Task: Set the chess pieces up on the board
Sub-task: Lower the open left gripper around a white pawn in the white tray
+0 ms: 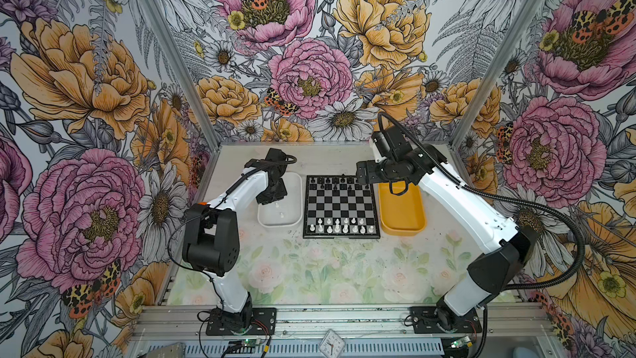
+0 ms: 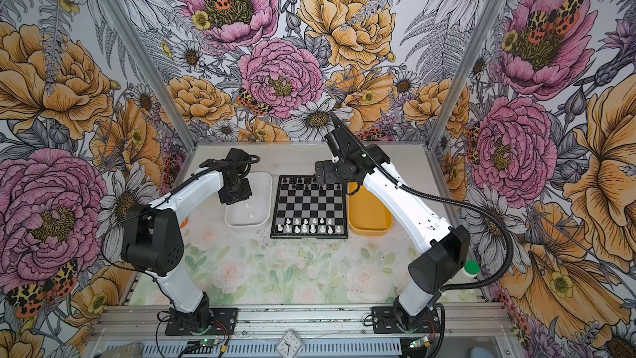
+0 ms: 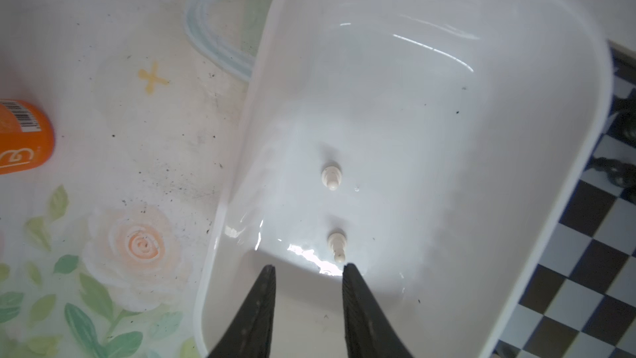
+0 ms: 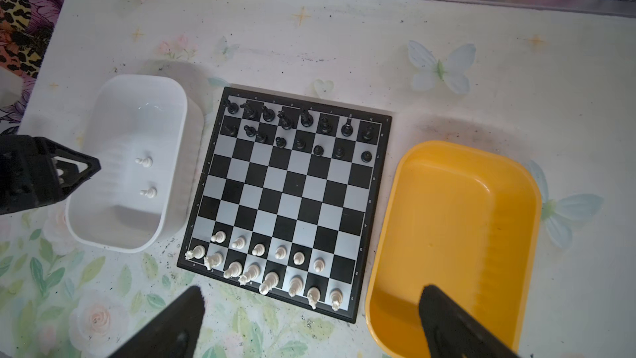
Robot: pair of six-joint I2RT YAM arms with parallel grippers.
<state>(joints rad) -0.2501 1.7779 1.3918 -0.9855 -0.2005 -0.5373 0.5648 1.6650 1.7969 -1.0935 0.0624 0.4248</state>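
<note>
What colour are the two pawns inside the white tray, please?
Creamy white, both pawns, close to the white tray in colour; clearest in the left wrist view.

The board [image 4: 285, 198] is black-and-silver checkered with a black rim, with black chess pieces [image 4: 285, 120] and white chess pieces [image 4: 268, 282], a white tray [image 4: 130, 125], a yellow tray [image 4: 464, 218], and a pale desk [image 4: 309, 46] printed with pastel roses and green leaves

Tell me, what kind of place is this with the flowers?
Probably a robot practice booth, not a home: a left arm and a right arm bolted to a metal rail, flowery walls around a table, a chess board.
</note>
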